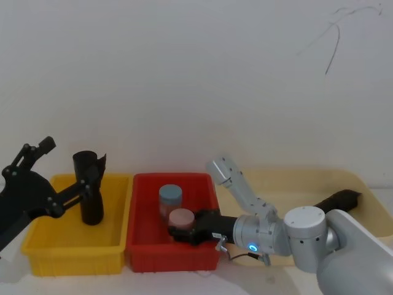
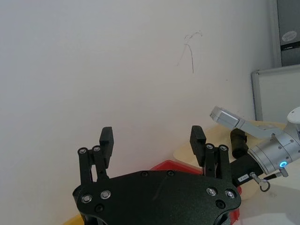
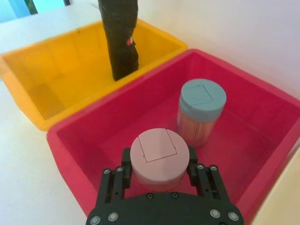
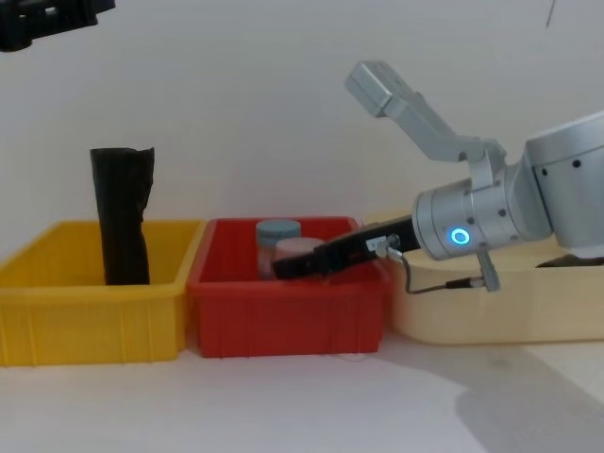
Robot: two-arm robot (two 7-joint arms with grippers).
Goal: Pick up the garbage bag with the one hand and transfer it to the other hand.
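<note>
White wall backed two bins; left pincer (image 2: 152, 138) gaped empty above the upright bag (image 1: 89, 187), while right pincer (image 3: 159, 164) clasped a pink-lidded jar (image 3: 159, 154), seemingly mistargeted.

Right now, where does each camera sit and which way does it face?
Head: high, facing down; left pincer, right pincer.
Chest: low, facing across the table; right arm from the right.
Left wrist: behind the open left pincer, facing the wall.
Right wrist: over the red bin, looking down at the pink-lidded jar its pincer grips.
Shared: head and right wrist both show the garbage bag upright in the yellow bin.
</note>
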